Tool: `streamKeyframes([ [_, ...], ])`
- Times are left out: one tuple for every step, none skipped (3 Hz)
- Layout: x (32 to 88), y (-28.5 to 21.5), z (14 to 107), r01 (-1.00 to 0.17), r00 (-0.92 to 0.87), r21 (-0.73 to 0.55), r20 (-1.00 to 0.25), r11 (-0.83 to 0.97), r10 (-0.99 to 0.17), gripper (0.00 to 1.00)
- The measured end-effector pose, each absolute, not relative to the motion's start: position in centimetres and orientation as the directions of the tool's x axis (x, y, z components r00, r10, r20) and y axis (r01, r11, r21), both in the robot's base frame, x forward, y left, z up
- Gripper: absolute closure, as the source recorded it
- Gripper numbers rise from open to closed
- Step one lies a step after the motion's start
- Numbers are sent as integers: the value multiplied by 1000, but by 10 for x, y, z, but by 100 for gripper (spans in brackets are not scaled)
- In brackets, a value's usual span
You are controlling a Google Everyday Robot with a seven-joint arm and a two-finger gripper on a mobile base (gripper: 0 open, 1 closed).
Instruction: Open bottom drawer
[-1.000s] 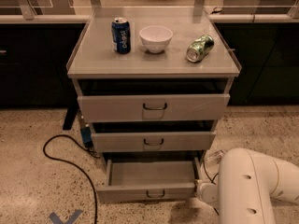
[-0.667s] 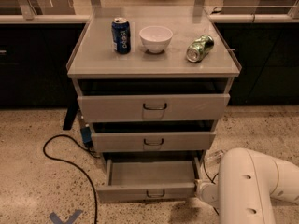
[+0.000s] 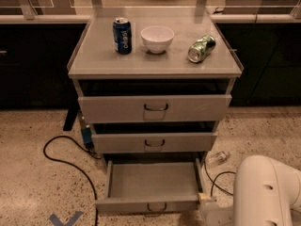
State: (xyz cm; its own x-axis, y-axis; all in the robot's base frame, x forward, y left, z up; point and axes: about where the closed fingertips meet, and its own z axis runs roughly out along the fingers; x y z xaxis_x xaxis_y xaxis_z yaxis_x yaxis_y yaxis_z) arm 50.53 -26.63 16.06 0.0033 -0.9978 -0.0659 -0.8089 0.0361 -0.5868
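Shallow grey bottom drawer (image 3: 150,182): stood pulled well out; opening judged near done. Gripper (image 3: 205,199): at drawer's right front corner, grip state untellable. Next: back away clear.

The bottom drawer (image 3: 153,180) is plain grey with a dark handle. On the pale grey cabinet top (image 3: 99,62) are a blue can (image 3: 122,35), a white bowl (image 3: 157,38) and a green can (image 3: 201,48). The floor (image 3: 33,187) is speckled beige, crossed by a black cable (image 3: 60,159). The gripper (image 3: 205,200), at lower right by the drawer's corner, is off-white.
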Motion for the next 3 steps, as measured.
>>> streamKeyframes([
  [503, -267, 164, -809, 3, -587, -66, 36, -998, 100],
  [494, -265, 165, -800, 2, -599, -65, 37, -998, 100],
  [480, -264, 166, -787, 1, -616, -64, 39, -998, 100],
])
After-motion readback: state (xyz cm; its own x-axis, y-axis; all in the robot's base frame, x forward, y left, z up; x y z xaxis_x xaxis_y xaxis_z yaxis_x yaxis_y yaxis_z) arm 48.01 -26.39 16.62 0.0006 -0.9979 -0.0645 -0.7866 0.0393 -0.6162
